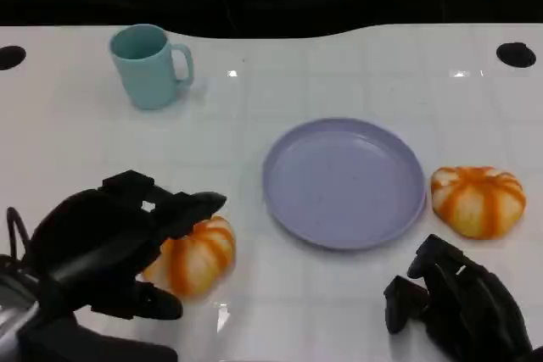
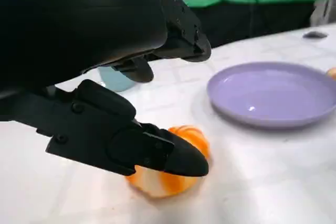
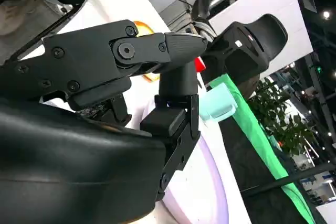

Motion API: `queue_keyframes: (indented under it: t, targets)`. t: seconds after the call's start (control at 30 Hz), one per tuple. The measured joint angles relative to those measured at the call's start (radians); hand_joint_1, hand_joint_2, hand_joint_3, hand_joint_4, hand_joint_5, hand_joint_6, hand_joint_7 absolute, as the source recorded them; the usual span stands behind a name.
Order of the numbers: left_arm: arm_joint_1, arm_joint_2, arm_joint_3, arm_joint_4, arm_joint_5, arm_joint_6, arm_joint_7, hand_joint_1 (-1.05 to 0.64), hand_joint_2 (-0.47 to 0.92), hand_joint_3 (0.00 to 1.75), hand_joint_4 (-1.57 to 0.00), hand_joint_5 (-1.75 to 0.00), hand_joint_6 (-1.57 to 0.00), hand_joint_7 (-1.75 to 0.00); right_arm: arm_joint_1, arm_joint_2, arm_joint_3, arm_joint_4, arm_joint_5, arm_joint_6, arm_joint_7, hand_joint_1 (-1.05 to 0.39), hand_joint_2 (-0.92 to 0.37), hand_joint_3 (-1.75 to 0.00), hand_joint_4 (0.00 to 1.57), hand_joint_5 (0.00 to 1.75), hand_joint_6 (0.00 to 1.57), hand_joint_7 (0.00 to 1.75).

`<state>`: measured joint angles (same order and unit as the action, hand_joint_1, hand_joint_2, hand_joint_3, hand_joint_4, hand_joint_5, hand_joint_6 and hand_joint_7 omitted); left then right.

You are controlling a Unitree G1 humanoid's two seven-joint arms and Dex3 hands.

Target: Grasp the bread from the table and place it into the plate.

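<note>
Your left hand [image 1: 110, 247] straddles the near bread [image 1: 193, 256], fingers spread either side, apparently not clamped, ready to grasp. The plate [image 1: 344, 182] waits beside it; your right hand [image 1: 454, 298] rests loosely curled, holding nothing.

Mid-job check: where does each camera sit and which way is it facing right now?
Head view: high, looking down at the table, plate, both hands.
Left wrist view: behind the left hand, facing the near bread and plate.
Right wrist view: behind the right hand, facing the teal mug.
All share the plate.
</note>
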<state>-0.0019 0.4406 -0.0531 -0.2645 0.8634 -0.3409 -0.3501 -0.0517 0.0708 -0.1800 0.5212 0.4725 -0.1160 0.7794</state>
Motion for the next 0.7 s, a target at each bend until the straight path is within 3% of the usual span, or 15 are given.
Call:
queue_keyframes:
  t: [0.2, 0.37, 0.6, 0.7]
  targets:
    - [-0.079, 0.005, -0.097, 0.051, 0.135, 0.106, 0.001, -0.78, 0.90, 0.00, -0.30, -0.23, -0.28, 0.00, 0.005, 0.001, 0.004, -0.005, -0.008, -0.005, -0.003, -0.56, -0.92, -0.26, 0.79, 1.65, 0.69, 1.42]
    - [-0.153, -0.008, -0.185, 0.203, 0.157, 0.152, 0.024, -0.76, 0.92, 0.01, -0.30, -0.20, -0.26, 0.00, 0.010, 0.002, 0.000, -0.012, -0.005, -0.003, -0.004, -0.56, -0.92, -0.24, 0.79, 1.64, 0.69, 1.41]
    - [-0.258, -0.019, -0.290, 0.413, 0.170, 0.204, 0.065, -0.72, 0.91, 0.00, -0.34, -0.19, -0.33, -0.03, 0.014, 0.003, 0.000, -0.021, -0.001, 0.009, -0.005, -0.56, -0.92, -0.24, 0.79, 1.64, 0.69, 1.40]
    - [-0.299, -0.030, -0.331, 0.492, 0.160, 0.217, 0.068, -0.62, 0.91, 0.00, -0.44, -0.19, -0.40, -0.03, 0.018, 0.003, 0.001, -0.026, -0.001, 0.010, -0.005, -0.56, -0.92, -0.24, 0.79, 1.65, 0.69, 1.40]
